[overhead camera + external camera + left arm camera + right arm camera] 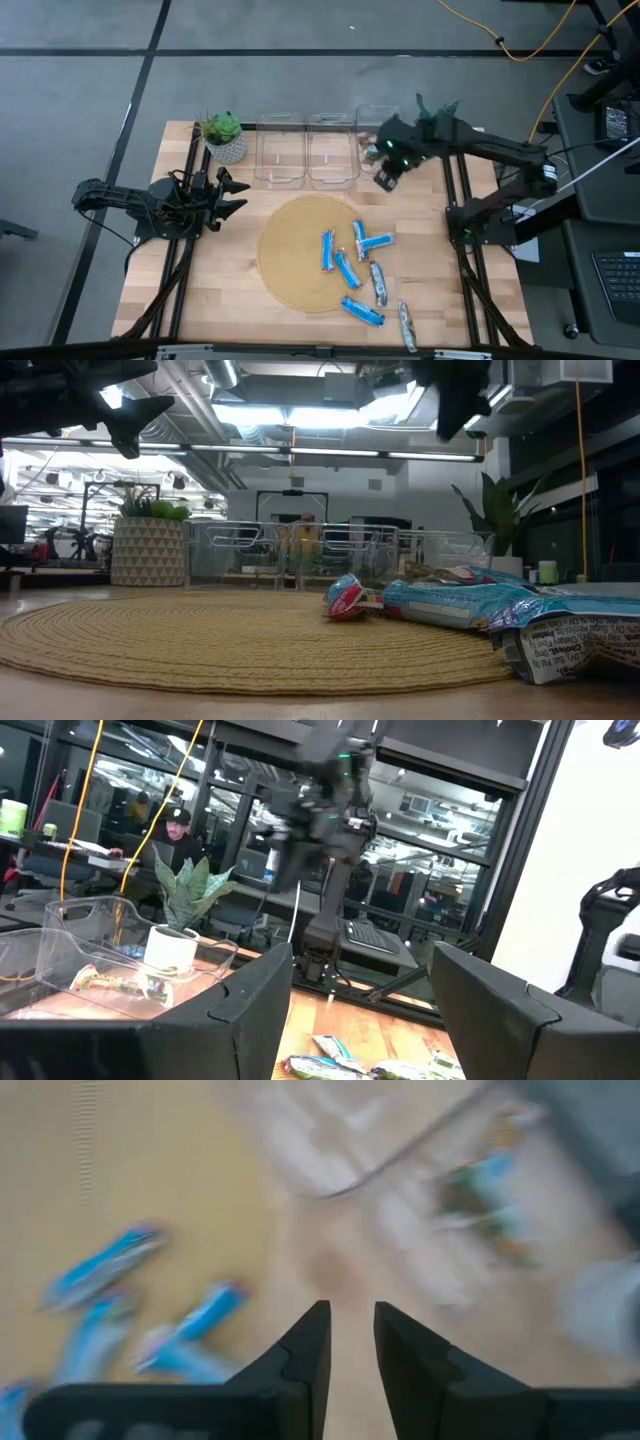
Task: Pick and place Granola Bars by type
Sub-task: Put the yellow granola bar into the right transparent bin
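High view: right gripper [387,178], fingers narrowly parted and empty, hovers between bins [307,150] and bars [352,268]; next, descend at six o'clock.

Blue granola bars [345,270], tan woven mat [290,255], white-patterned plant pot [229,149]

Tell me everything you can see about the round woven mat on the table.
The round woven mat is tan, coiled in rope-like rings that look like straw or jute. It lies flat on the wooden table, in front of the clear bins. Several blue-wrapped granola bars rest on its right part, with others beside it on the bare wood. Neither gripper touches it.
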